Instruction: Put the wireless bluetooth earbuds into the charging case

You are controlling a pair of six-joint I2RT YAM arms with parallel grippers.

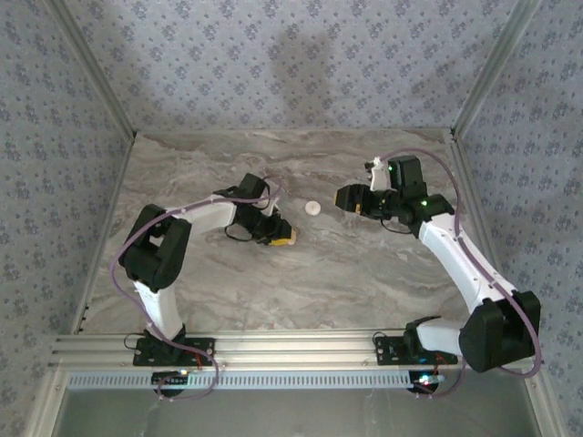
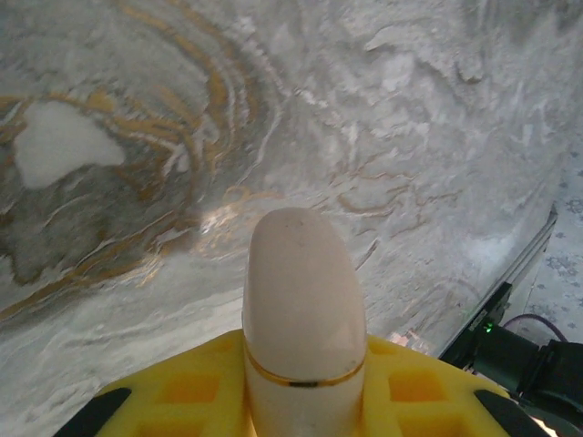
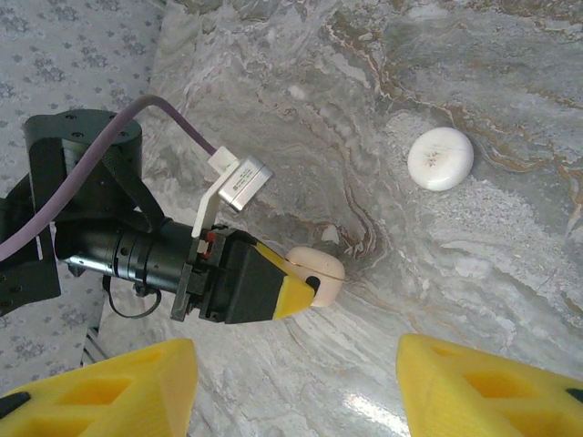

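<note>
The charging case (image 2: pixel 303 300), peach-tan with a thin gold seam and its lid down, is pinched between the yellow fingers of my left gripper (image 2: pixel 303 360). In the top view that gripper (image 1: pixel 282 238) is low over the middle of the table. The right wrist view shows the case (image 3: pixel 323 270) at the yellow fingertips (image 3: pixel 301 293). Two tiny white patches show in the marble, one (image 3: pixel 330 235) just behind the case and one (image 3: pixel 296 92) farther off. They are part of its pattern, not earbuds. My right gripper (image 3: pixel 296 401) hovers open and holds nothing, to the right (image 1: pixel 351 198).
A flat white round disc (image 1: pixel 312 208) lies on the marble table (image 1: pixel 364 273) between the two grippers, also seen as the disc (image 3: pixel 440 158) in the right wrist view. Patterned walls and metal frame rails (image 1: pixel 273 348) enclose the table.
</note>
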